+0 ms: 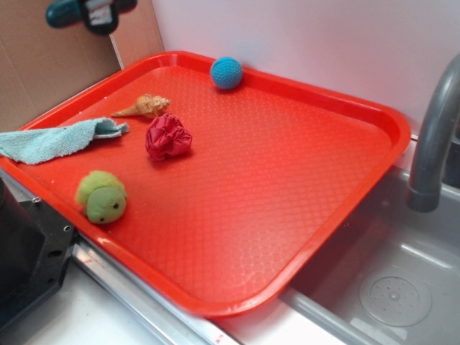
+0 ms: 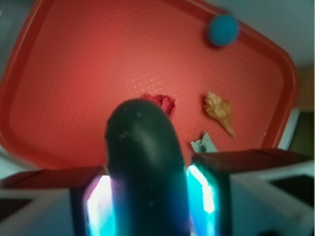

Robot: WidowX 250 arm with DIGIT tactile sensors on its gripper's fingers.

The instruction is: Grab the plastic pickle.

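Red tray point(image 1: 345, 180) sits by the sink, and our claw point(image 1: 92, 11) is up high.
We see our claw pinching the plastic pickle point(image 2: 142, 167), lifted above the tray, over the red crumpled thing point(image 1: 168, 136), shell point(image 1: 146, 106) and blue ball point(image 1: 226, 72).

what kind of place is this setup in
Likely a toy kitchen sink counter used as a robot test bench: a grey faucet over a sink basin, and a red tray of small toys. The tool holds the plastic pickle.
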